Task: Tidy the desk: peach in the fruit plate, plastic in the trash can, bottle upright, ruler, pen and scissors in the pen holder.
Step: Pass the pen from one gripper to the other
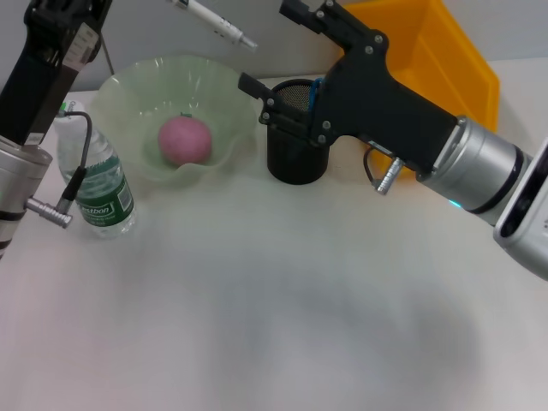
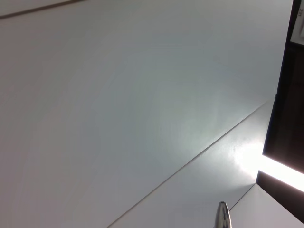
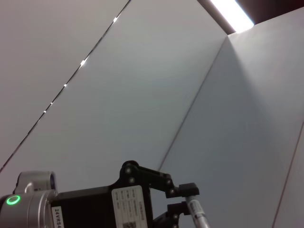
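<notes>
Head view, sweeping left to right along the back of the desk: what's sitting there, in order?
Water bottle, standing upright → green fruit plate with the peach in it → black pen holder → yellow trash can.

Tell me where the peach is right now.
In the head view the peach lies inside the pale green fruit plate on the robot's left, between the upright water bottle and the black pen holder.
</notes>
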Available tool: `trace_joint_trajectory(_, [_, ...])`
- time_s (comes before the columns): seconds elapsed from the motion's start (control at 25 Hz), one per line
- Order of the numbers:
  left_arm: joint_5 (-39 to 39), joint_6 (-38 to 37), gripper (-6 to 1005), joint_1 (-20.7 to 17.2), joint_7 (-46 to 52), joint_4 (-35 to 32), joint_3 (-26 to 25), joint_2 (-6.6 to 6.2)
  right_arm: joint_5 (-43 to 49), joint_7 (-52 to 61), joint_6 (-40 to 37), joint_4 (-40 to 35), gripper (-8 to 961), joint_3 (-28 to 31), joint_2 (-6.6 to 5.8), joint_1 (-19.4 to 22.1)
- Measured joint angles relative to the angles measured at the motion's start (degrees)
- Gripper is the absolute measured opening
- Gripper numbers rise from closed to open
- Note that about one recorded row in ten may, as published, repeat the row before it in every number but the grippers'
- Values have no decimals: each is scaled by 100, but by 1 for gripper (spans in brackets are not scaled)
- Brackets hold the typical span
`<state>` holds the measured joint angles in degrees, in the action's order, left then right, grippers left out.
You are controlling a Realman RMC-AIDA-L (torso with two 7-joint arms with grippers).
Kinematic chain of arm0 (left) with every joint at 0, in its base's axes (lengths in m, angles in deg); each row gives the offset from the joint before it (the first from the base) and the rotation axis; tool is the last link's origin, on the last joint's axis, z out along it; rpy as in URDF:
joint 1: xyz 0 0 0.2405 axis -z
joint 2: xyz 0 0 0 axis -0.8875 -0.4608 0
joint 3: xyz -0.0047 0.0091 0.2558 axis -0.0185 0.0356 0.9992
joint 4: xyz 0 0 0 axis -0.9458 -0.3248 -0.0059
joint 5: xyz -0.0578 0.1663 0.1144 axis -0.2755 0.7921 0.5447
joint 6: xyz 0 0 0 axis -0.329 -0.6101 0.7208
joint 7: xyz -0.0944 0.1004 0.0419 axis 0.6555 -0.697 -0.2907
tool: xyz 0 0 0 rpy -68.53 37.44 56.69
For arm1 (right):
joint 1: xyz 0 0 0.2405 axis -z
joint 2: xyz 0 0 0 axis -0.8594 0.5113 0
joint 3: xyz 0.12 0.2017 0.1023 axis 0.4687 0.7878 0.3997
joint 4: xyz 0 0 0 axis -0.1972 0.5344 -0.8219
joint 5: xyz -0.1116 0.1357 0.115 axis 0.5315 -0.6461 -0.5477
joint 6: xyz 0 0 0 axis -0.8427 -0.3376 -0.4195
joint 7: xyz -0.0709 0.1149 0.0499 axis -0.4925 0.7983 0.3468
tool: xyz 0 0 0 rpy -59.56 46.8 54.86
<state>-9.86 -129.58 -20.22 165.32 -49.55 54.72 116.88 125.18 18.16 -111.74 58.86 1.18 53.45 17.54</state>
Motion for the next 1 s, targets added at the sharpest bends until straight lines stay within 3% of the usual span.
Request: trace_joint_trajectory(1.0, [342,-25,139,211,-374,440,-440,0,0,-140,341,205,726,3,0,-499])
